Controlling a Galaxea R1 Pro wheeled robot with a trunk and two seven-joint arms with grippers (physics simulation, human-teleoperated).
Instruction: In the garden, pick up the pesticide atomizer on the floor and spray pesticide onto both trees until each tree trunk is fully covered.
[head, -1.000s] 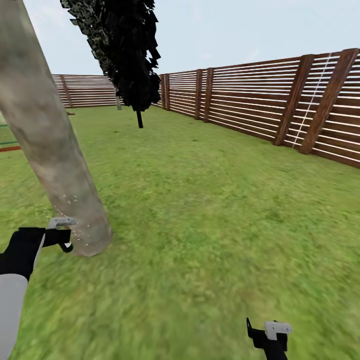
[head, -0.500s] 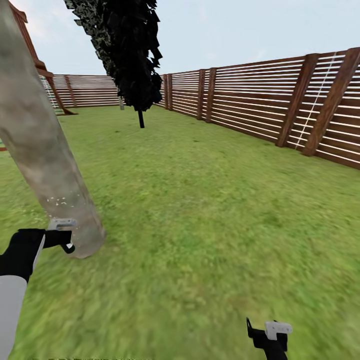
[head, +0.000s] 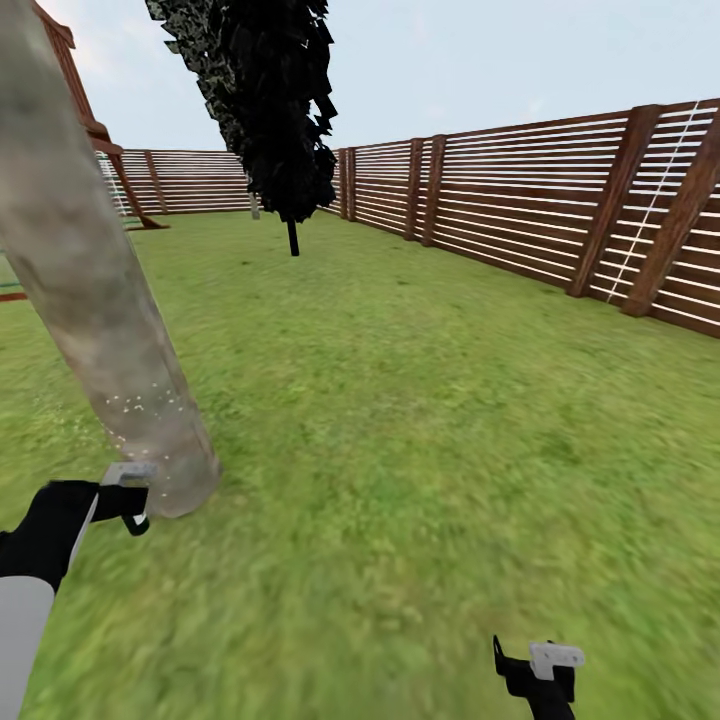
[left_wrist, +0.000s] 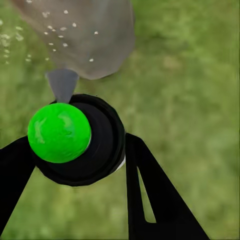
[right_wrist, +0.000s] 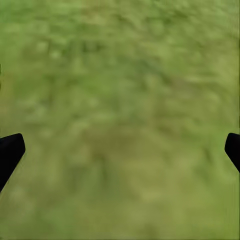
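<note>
While I hold the left gripper (left_wrist: 75, 165) clamped on the pesticide atomizer (left_wrist: 75, 137), its grey nozzle (left_wrist: 62, 82) points at the base of the tree trunk (head: 95, 290), just beside it. White pesticide (head: 140, 405) specks dot the trunk's lower part. My right gripper (right_wrist: 120, 150) hangs wide apart and empty over the grass floor (head: 420, 450), well apart from the trunk. Behind the trunk stands the brown fence (head: 530, 225).

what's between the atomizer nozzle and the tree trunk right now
No solid thing: in the left wrist view the atomizer's grey nozzle points at the tree trunk across a short gap of grass, with white pesticide specks on the bark.
</note>
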